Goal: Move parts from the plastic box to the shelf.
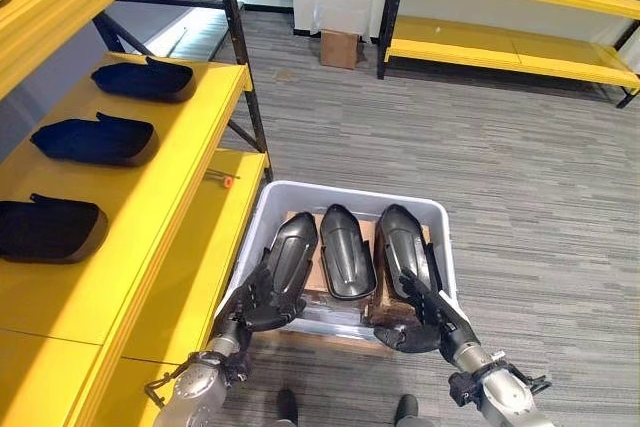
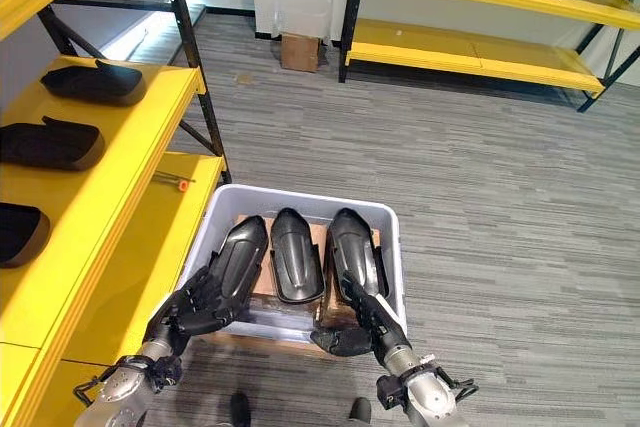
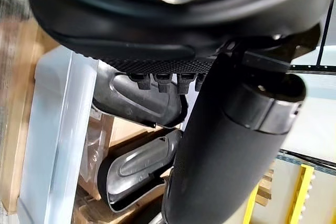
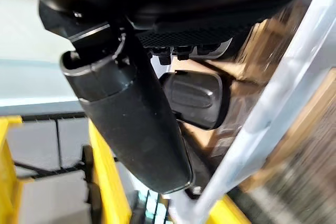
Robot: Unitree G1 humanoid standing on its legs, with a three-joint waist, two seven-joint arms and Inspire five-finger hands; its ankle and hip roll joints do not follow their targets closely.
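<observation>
Three dark moulded parts (image 1: 347, 252) lying side by side in the white plastic box (image 1: 436, 215); left hand (image 1: 262, 299) and right hand (image 1: 425, 317) at the outer ones' near ends, fingers open, grip perhaps incomplete; probably rigid, light, smooth; best held by the rims; bound for yellow shelf (image 1: 185, 162).

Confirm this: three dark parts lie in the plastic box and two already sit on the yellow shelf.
Not quite. The left eye view shows three dark parts on the yellow shelf, not two. Three parts do lie in the plastic box.
</observation>
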